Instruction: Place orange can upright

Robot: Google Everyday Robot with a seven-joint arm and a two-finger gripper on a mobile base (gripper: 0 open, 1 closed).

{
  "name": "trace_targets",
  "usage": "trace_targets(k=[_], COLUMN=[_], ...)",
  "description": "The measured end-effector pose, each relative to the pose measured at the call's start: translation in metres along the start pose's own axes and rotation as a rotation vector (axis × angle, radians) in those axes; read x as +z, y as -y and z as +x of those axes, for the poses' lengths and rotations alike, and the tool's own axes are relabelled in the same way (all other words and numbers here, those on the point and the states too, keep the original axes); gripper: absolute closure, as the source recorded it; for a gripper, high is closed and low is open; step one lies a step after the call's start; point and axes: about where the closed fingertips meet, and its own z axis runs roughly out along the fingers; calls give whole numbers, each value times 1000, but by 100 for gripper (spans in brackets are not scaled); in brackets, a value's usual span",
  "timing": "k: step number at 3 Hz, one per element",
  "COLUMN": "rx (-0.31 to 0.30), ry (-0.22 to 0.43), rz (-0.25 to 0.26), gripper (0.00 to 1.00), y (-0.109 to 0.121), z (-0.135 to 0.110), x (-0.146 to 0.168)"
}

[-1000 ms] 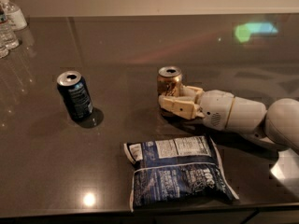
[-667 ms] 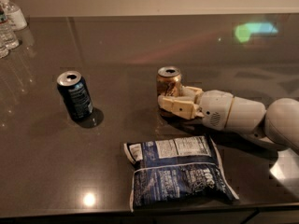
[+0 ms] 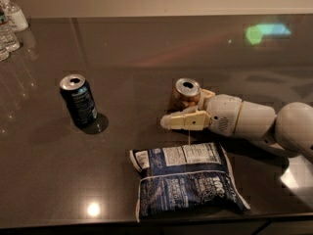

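The orange can (image 3: 186, 93) is tilted on the dark table (image 3: 146, 48), right of centre, its silver top showing. My gripper (image 3: 174, 109) reaches in from the right and is open around the can's body. One cream finger (image 3: 183, 121) lies along the can's near side; the other finger (image 3: 206, 95) shows at its far right side. The can's lower part is hidden behind the near finger.
A dark blue can (image 3: 78, 100) stands upright to the left. A blue chips bag (image 3: 186, 179) lies flat just in front of the gripper. Clear bottles (image 3: 10, 23) stand at the far left corner. The table's front edge runs along the bottom.
The gripper has opened and the orange can has shifted slightly right and toward the near edge. The blue can and the chips bag have not moved.
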Motion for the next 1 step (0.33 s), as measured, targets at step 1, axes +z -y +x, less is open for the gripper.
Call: trace_targets(k=[1], rx=[0], ry=[0], rz=[0], gripper=[0], y=[0], z=[0], x=[0])
